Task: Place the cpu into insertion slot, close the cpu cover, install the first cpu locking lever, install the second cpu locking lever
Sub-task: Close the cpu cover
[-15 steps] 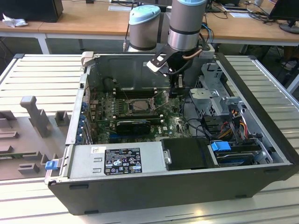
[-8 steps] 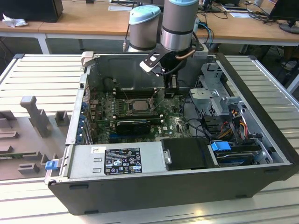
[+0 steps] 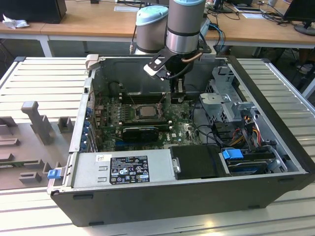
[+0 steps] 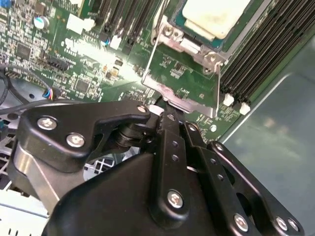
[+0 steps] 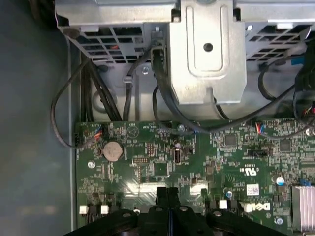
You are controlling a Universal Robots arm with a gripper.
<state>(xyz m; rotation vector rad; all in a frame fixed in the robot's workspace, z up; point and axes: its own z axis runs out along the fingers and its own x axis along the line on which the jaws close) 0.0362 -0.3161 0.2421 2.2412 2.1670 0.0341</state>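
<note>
A slatted light-grey work table (image 3: pixel 44 73) is recorded in the exterior view. Behind it, wooden desks (image 3: pixel 88 19) on white legs (image 3: pixel 45 46) are noted, with papers (image 3: pixel 127 7) laid on top.

In the second wrist view, the cpu (image 4: pixel 211 17) and the cpu cover (image 4: pixel 189 46) were cut off by the frame edge. The contact point between the gripper (image 4: pixel 166 109) and the locking lever (image 4: pixel 187 103) was hidden behind the fingers (image 4: pixel 170 142). In the first wrist view, the gripper (image 5: pixel 167 192) body was cut off by the frame edge. In the exterior view, the arm (image 3: pixel 184 24) was cut off by the upper edge of the frame. At frame centre, the parts around the cpu (image 3: pixel 146 111) were too small to be told apart.
</note>
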